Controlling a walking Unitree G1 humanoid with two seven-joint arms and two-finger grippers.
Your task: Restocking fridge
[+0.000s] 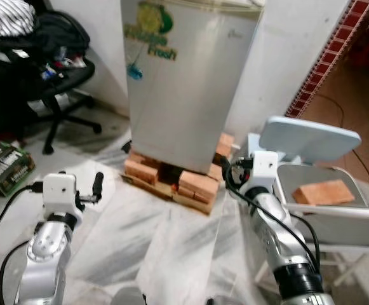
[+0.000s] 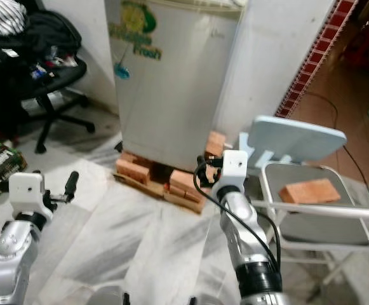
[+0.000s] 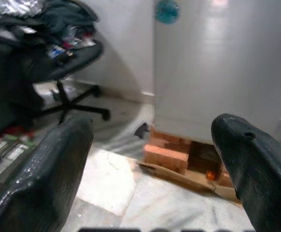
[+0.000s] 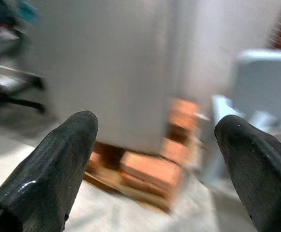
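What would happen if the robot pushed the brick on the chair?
The brick lies flat on the chair, so it would probably slide, not roll. It looks solid, likely heavy for its size. The seat looks smooth, so a hard push might send it off the edge.

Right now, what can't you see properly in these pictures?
- Fridge: its top is cut off by the eye views' upper edge, and the closed door hides the inside.
- Right wrist view: blurred, so the bricks look smeared.
- Office chair: heaped clothes cover its seat.
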